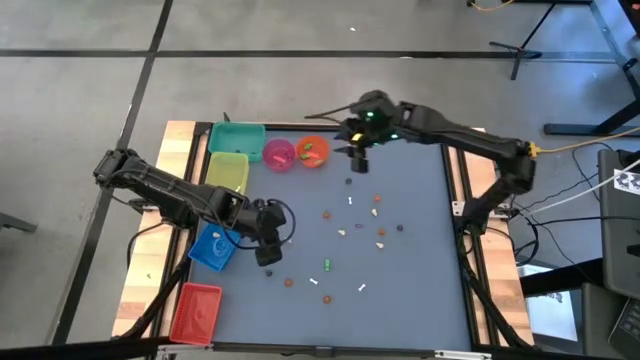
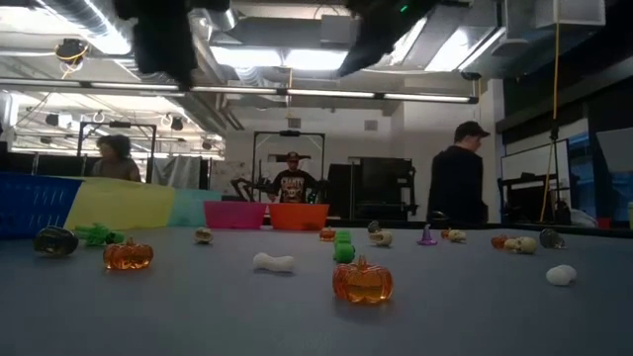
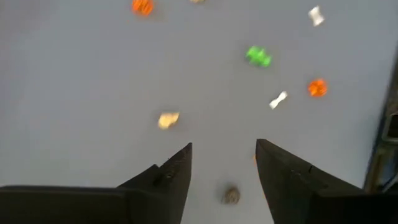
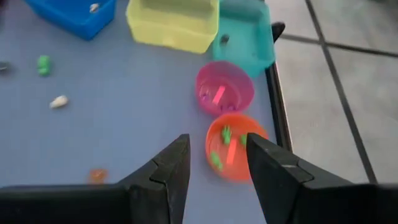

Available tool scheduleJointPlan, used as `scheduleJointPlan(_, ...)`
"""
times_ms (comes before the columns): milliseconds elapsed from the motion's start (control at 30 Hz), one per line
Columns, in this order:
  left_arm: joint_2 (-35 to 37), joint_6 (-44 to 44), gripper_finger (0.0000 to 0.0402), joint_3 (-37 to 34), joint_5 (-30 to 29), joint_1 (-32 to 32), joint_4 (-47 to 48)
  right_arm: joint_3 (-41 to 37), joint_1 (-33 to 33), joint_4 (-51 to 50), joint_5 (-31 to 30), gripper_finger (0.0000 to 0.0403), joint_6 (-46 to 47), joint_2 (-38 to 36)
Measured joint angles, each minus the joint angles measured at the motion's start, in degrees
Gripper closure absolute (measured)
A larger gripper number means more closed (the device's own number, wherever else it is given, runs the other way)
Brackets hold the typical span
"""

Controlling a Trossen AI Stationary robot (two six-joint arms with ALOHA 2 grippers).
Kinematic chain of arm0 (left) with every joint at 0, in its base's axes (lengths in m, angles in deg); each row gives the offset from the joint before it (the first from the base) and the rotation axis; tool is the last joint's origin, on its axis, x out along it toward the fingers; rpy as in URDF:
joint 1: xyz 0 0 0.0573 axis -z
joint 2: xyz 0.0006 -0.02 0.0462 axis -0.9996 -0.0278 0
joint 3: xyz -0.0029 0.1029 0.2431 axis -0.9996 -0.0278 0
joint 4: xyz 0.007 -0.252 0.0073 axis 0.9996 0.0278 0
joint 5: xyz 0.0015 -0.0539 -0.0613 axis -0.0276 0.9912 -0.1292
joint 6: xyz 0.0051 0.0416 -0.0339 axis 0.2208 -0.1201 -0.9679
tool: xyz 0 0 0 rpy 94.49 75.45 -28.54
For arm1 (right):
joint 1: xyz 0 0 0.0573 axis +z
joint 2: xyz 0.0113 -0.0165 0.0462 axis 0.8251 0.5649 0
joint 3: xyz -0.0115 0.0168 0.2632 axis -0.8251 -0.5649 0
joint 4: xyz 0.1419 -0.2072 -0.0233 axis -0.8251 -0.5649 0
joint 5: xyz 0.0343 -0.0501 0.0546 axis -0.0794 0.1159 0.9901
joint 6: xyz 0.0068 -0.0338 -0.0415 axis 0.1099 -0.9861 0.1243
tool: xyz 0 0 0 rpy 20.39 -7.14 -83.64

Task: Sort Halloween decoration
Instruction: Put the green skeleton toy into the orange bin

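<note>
While the right tool (image 4: 214,165) hangs apart and empty over the orange bowl (image 4: 236,149), the left tool (image 3: 224,171) stands apart above a small dark trinket (image 3: 231,195) on the bench (image 3: 81,81); next, likely lower and pinch it

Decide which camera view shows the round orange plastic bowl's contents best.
The right wrist view: it looks down into the round orange plastic bowl, showing green pieces inside. The high view shows it tiny; the low view shows only its side; the left wrist view misses it.
</note>
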Motion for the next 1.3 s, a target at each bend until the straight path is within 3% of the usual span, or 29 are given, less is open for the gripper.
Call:
scheduleJointPlan(267,-0.3,-1.2,0.0206,-1.6,-0.5,1.7,3.9,-1.3,5.9,-10.0,0.0,0.0246,1.7,-9.6)
scheduleJointPlan(567,-1.4,-1.1,0.0209,-8.4,-2.1,4.4,-0.4,-12.8,12.7,-10.2,-0.1,0.0246,8.4,-18.1)
scheduleJointPlan(800,-2.1,-0.9,0.0209,-15.2,-2.8,4.6,-8.2,-26.8,13.9,-1.8,-2.5,0.0246,15.2,-23.5)
scheduleJointPlan(1033,-2.2,4.0,0.0209,-22.7,-2.6,5.7,-19.2,-38.5,13.9,10.5,-2.5,0.0246,18.4,-23.1)
scheduleJointPlan(1300,-2.2,10.0,0.0209,-24.7,-3.9,6.4,-21.3,-47.1,13.9,21.2,-2.5,0.0246,23.0,-22.4)
